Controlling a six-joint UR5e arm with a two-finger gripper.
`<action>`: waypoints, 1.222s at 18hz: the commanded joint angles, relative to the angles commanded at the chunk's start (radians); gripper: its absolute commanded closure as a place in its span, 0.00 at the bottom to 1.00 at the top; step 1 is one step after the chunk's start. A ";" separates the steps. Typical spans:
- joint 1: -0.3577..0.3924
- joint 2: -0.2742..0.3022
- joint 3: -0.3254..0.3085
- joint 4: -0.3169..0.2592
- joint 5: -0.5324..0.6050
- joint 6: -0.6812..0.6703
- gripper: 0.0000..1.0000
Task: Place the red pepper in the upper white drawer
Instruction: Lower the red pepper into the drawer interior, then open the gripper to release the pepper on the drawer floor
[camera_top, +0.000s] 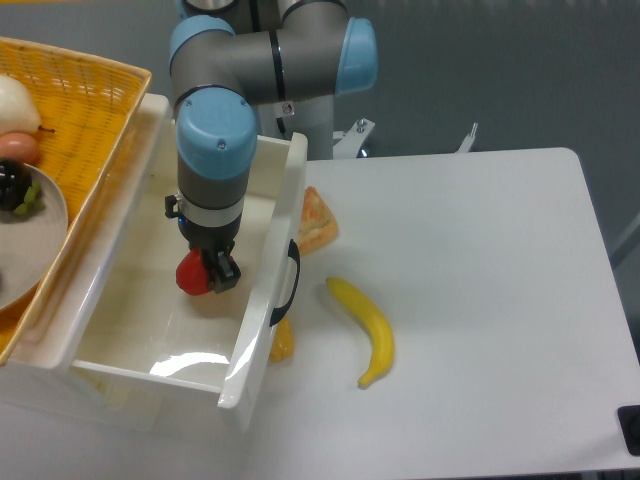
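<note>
The red pepper (191, 275) is small, glossy and red, and it is inside the upper white drawer (258, 330), down at the drawer floor. My gripper (207, 272) points straight down into the drawer and is shut on the pepper, with a dark finger (224, 269) showing on the pepper's right side. The drawer is a deep white box pulled out toward the camera, with a dark curved handle (291, 281) on its front wall. The blue-capped wrist (215, 135) hides the gripper's upper part.
A yellow wicker basket (85, 110) with a plate of fruit sits at the upper left. On the table to the drawer's right lie a banana (367, 328), a small orange pepper (282, 342) against the drawer front, and an orange wedge-shaped piece (316, 220).
</note>
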 joint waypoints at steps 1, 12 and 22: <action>-0.002 0.000 0.000 0.002 0.000 0.000 0.27; 0.027 0.041 0.023 0.009 -0.046 -0.011 0.10; 0.150 0.164 0.032 0.023 -0.199 -0.070 0.05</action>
